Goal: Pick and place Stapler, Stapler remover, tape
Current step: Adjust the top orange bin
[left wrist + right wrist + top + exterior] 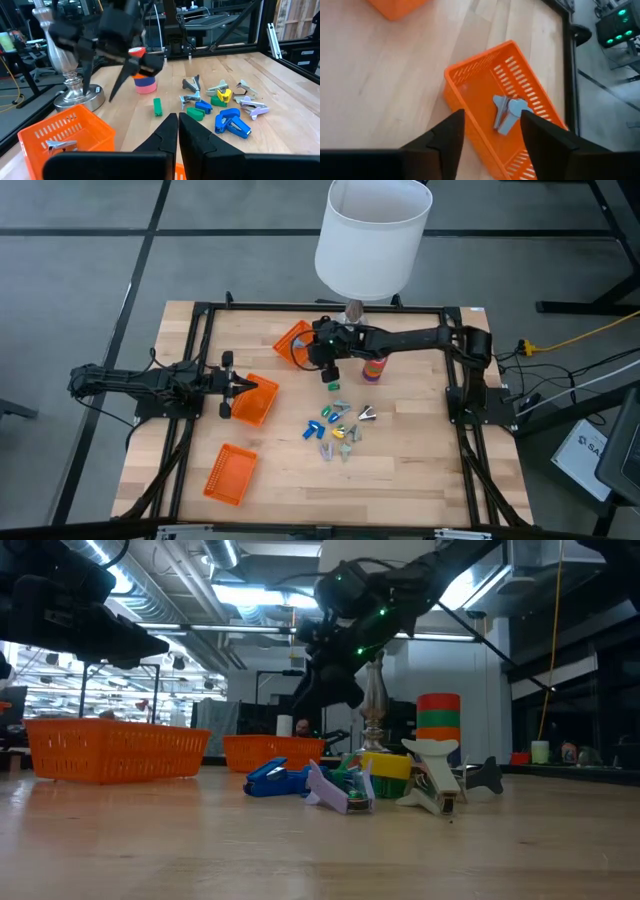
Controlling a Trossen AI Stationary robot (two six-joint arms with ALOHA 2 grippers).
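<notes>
Wooden boards are making up the table [400, 460] under both dark arms, with a workshop of ceiling lights and racks stretching behind it. Over at the left, the left gripper [243, 386] is hovering beside an orange basket [254, 401], its fingers [165, 135] pressed together with nothing between them. Another orange basket [229, 474] is lying nearer the front edge. Toward the middle, the right gripper [492, 127] is hanging above a third orange basket [530, 107] at the table's far side, its jaws standing apart and empty; a pale blue staple remover [507, 114] is lying loose inside that basket, directly below the gap. Just right of it, a lamp [372, 240] with a white shade is standing on a silver base [75, 95]. Beside the base, a stack of tape rolls [438, 722] is sitting upright, red on top. In front of that, a scatter of small staplers and removers [340, 428] is lying on the wood, with a green piece [157, 106] a little apart.
</notes>
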